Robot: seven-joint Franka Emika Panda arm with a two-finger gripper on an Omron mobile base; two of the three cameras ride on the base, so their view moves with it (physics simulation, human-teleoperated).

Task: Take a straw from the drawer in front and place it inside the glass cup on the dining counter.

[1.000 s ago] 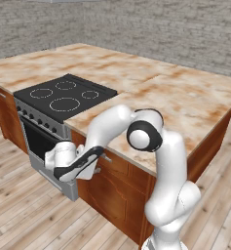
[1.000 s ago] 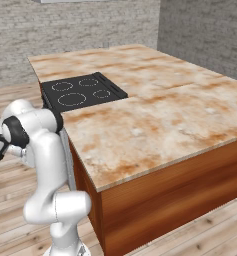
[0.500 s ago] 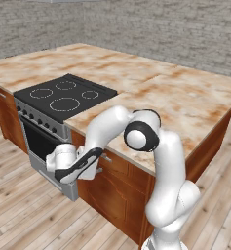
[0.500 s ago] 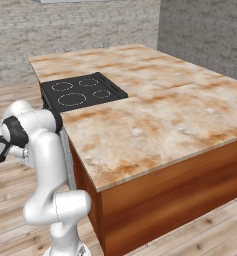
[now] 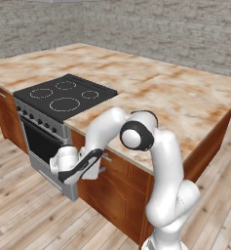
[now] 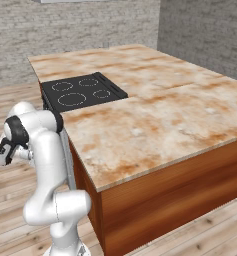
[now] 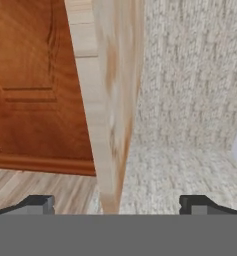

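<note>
Cream, rust-mottled tabletop (image 5: 185, 97) above and beyond the tool (image 5: 77, 171); drawer (image 5: 118, 165) just beside it, shut, handle ungrasped. Tool spread wide, empty. Straw unseen, presumably inside: light, stiff, slippery; best pinched mid-length.

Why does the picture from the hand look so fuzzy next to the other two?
Hand view: the camera sits close to the counter, so its edge and the wood panel look smeared, the picture rolled sideways. Left base view: even light, no visible shadow beneath the counter. Right base view: crisp, no glare on the cooktop.
</note>
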